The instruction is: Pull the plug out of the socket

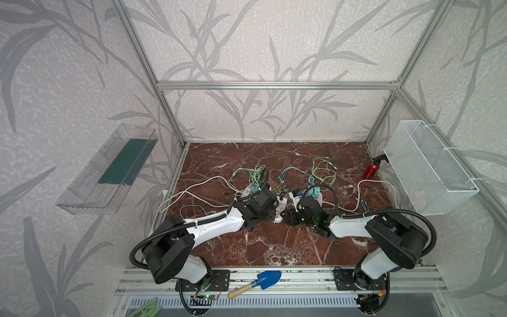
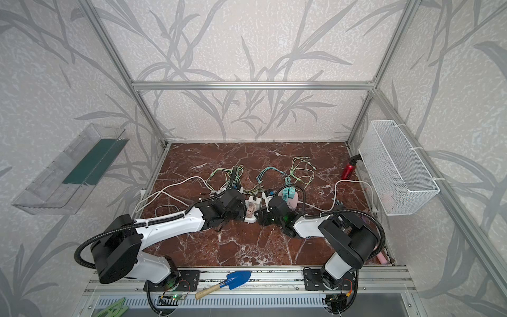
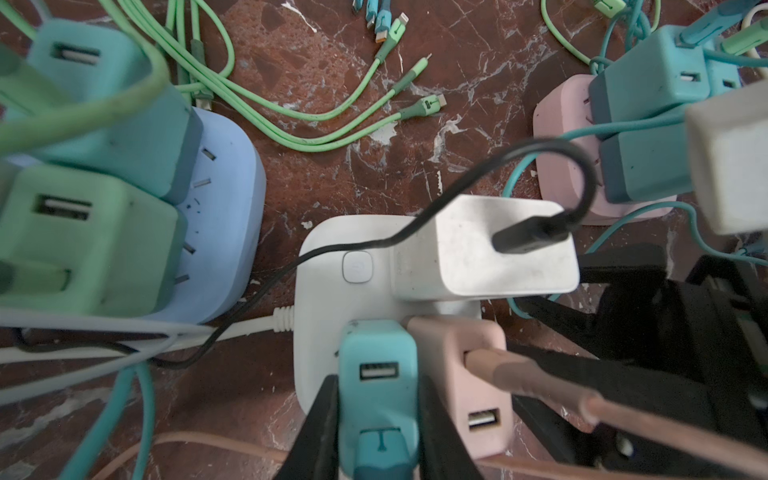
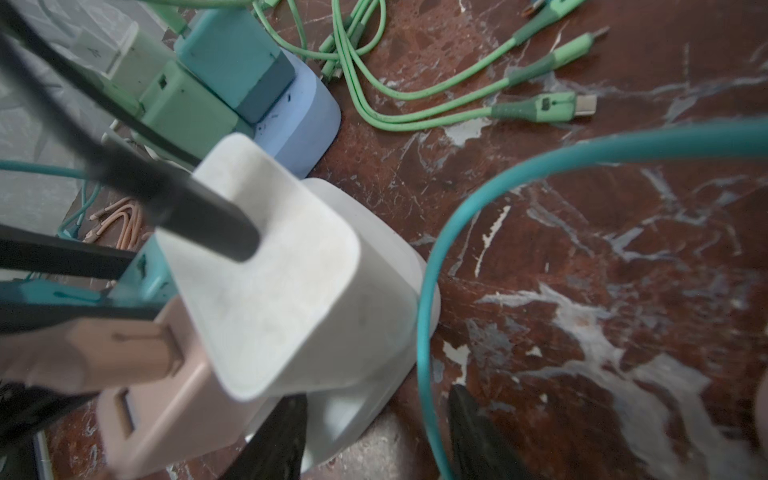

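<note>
Clenching the teal plug (image 3: 376,353) by its flat sides, my left gripper (image 3: 376,386) holds what I judge to be a light, rigid, slick block. It sits in the white socket (image 3: 320,316), mid-surface (image 1: 274,241). My right gripper (image 4: 378,395) gapes around the socket's corner.

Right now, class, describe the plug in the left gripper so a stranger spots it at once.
On the red-brown marble tabletop, find the middle white power strip. Beside its pink charger and white charger, the teal USB plug alone sits between black fingers.
</note>
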